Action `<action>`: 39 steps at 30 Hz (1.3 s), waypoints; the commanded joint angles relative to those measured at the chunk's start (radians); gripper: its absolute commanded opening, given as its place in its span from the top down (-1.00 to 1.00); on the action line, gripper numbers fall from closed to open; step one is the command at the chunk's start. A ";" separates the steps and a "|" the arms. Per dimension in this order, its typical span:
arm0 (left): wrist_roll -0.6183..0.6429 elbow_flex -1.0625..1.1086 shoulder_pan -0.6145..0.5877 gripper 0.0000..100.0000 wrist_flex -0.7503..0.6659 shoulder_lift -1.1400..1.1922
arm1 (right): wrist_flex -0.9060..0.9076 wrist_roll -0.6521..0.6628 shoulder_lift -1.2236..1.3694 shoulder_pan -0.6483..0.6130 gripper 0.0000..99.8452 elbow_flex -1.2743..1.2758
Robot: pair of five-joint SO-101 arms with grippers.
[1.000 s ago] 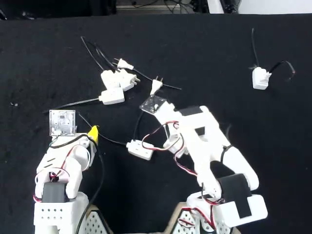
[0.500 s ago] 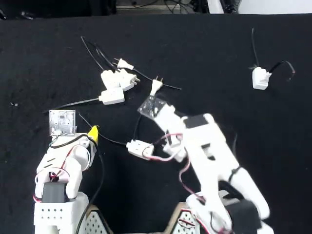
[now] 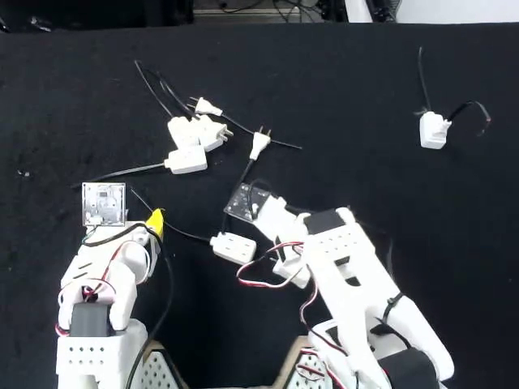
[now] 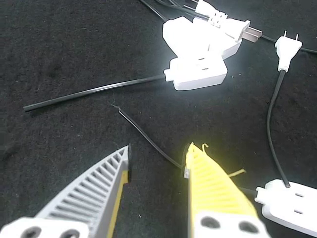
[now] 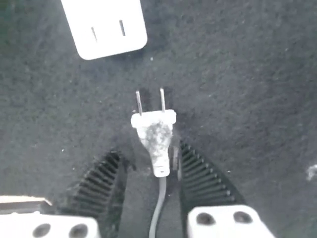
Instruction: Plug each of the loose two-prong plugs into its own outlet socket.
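On the black desk (image 5: 247,74), the plug (image 5: 154,134) lies inside the open right pincer (image 5: 150,151), long axis along its fingers, prongs pointing away toward the outlet socket (image 5: 106,27).

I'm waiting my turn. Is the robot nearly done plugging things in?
Not nearly. No plug is clearly in yet. In hand: the right gripper stands open around a white two-prong plug, not squeezing it. To do: its bare prongs lie short of the white outlet socket ahead, and another white plug lies on the pile of white sockets.
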 commanded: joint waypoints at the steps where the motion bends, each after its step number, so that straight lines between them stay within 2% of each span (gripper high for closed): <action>1: 0.003 -0.028 -0.010 0.62 -0.006 -0.009 | 0.009 0.012 -0.030 -0.006 0.78 -0.001; 9: 0.003 -0.027 -0.010 0.62 -0.006 -0.009 | 0.002 0.017 -0.028 0.117 0.78 -0.002; 16: 0.003 -0.027 -0.010 0.62 -0.005 -0.009 | -0.041 0.017 -0.025 0.123 0.78 0.001; 23: 0.003 -0.027 -0.007 0.62 -0.005 -0.009 | -0.100 0.012 0.104 0.117 0.78 -0.015; 31: 0.003 -0.028 -0.008 0.62 -0.005 -0.009 | -0.055 0.012 0.176 0.114 0.78 -0.068; 35: 0.003 -0.030 -0.007 0.62 -0.005 -0.009 | -0.034 0.012 0.153 0.066 0.78 -0.061; 39: 0.003 -0.030 -0.010 0.62 -0.005 -0.009 | -0.098 0.011 0.154 0.011 0.78 -0.010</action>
